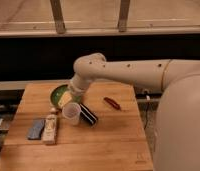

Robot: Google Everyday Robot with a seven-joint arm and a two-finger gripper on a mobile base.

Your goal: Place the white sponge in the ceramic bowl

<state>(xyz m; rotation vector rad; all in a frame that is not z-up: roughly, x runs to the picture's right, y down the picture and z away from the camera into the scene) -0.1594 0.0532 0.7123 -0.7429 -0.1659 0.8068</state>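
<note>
The claw [66, 98] is over the bowl [55, 92], its grip I cannot tell; moving to the far sponge [35, 128] may topple the nearby cup [72, 113].

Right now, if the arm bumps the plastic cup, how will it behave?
The plastic cup looks thin and translucent, so it is probably light and easily shoved. It stands upright, so a high knock may tip it; being round, it could then roll. The claw hangs just behind it at the ceramic bowl, and the black block beside it might stop a slide that way.
</note>
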